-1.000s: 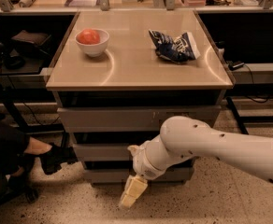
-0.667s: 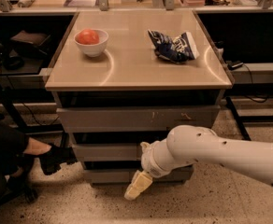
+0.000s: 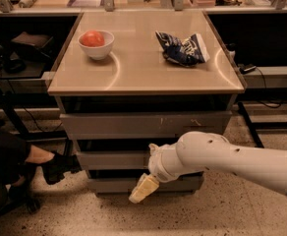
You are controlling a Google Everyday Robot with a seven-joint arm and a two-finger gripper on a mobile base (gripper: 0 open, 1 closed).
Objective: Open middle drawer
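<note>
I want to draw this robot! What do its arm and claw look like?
The arm is fat, round and smooth white, like a tube, with a few small dark dots and a ringed wrist. The claw is pale creamy yellow and blocky, down by the lowest grey drawer front.

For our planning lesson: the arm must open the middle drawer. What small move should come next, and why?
Probably raise the gripper a little: it hangs low, before the bottom front, while the middle drawer, seemingly shut, sits just above it.
</note>
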